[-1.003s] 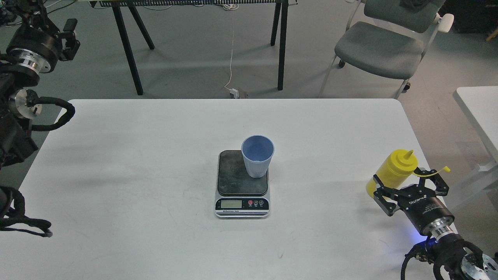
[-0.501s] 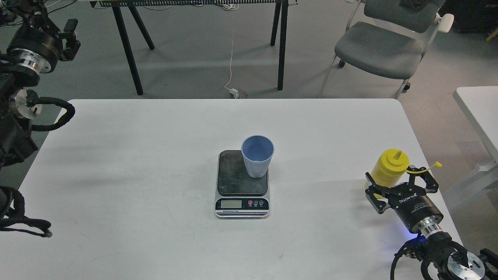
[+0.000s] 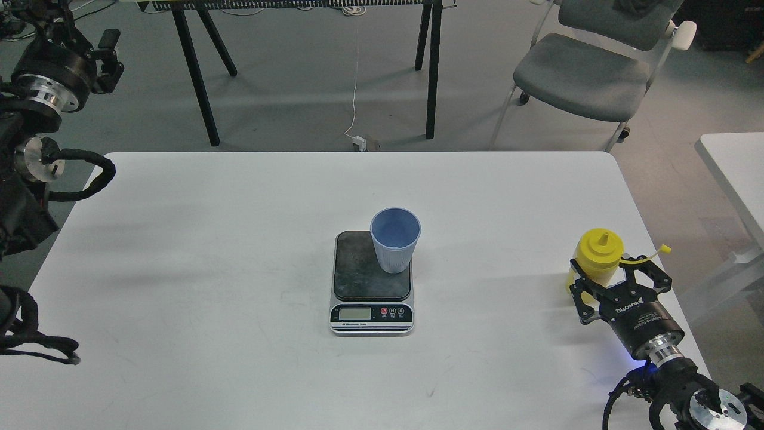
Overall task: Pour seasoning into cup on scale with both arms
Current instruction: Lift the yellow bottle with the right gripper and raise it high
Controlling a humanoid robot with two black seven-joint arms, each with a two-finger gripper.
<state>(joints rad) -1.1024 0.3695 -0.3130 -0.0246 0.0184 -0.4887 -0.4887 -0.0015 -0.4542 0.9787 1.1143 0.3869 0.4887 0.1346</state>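
Note:
The light-blue ribbed cup (image 3: 394, 239) stands upright on the back right part of the scale (image 3: 370, 280), whose display faces me at mid-table. The yellow seasoning bottle (image 3: 598, 254) stands upright near the table's right edge, its cap strap sticking out to the right. My right gripper (image 3: 615, 279) comes in from the lower right, and its fingers (image 3: 580, 286) are closed around the bottle's body, hiding its lower part. My left gripper (image 3: 111, 55) is high at the far left, off the table, open and empty.
The white table (image 3: 239, 251) has its right edge just beyond the bottle. A grey chair (image 3: 588, 71) and black trestle legs (image 3: 197, 77) stand behind the table. A second white table (image 3: 737, 167) is at the right.
My right gripper has closed on the bottle. The cup, scale and left arm have not moved.

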